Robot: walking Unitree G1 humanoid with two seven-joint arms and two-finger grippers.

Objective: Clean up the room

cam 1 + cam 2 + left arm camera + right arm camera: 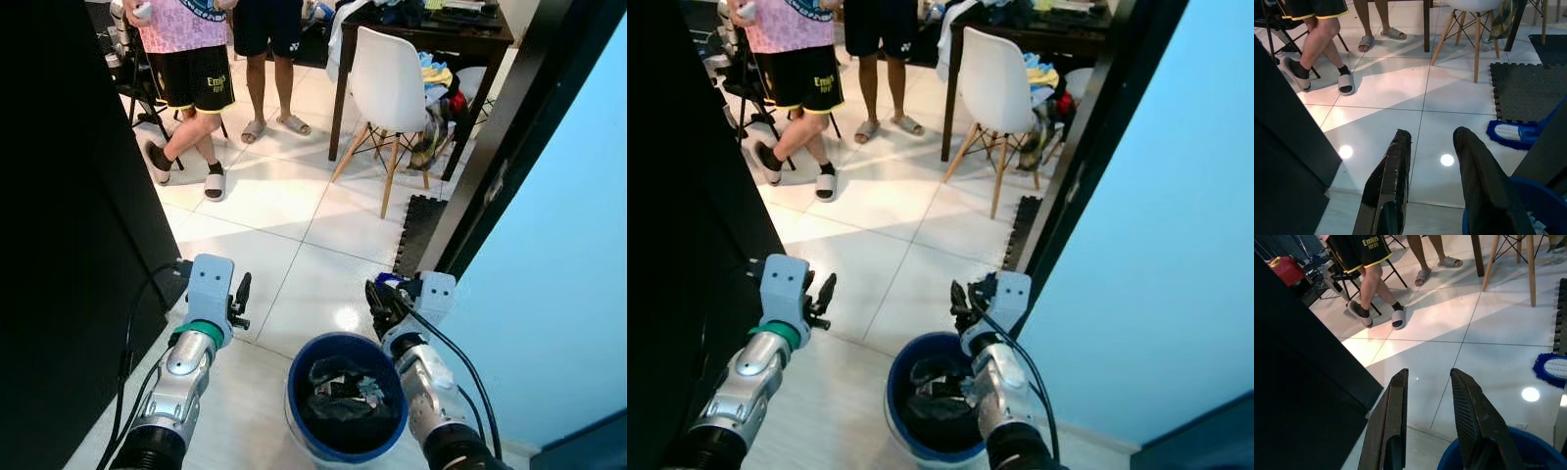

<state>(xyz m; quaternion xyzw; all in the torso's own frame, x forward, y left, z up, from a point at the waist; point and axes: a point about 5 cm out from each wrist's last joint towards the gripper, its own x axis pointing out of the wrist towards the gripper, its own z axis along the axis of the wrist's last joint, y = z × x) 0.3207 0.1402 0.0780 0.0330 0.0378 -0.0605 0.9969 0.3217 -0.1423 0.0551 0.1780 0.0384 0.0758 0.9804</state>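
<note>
Blue bin (pixel 294 411): stood on the white tiled floor (pixel 284 206), low in the head views between the two arms; held dark crumpled rubbish (pixel 343 387).
Left gripper (pixel 240 297): hovered over the floor to the left of the bin, apart from it; fingers (pixel 1388 181) spread, nothing between them.
Right gripper (pixel 382 302): hung just above the far right rim of the bin; fingers (pixel 1469 416) spread and empty, with a black cable running back along the arm.
Blue slipper (pixel 1511 133): lay on the floor beyond the bin, touching the edge of the dark foam mat (pixel 416 230).
White chair (pixel 390 88): well beyond the bin, on wooden legs, drawn up to a dark table (pixel 470 44) piled with clothes.
Person seated (pixel 191 69): far beyond the bin and to its left, in black shorts, socks and slides.
Person standing (pixel 269 39): beside the seated one, in dark shorts and sandals.
Dark panel (pixel 69 245): rose on the left of the bin.
Light blue wall (pixel 558 255): rose on the right of the bin.
</note>
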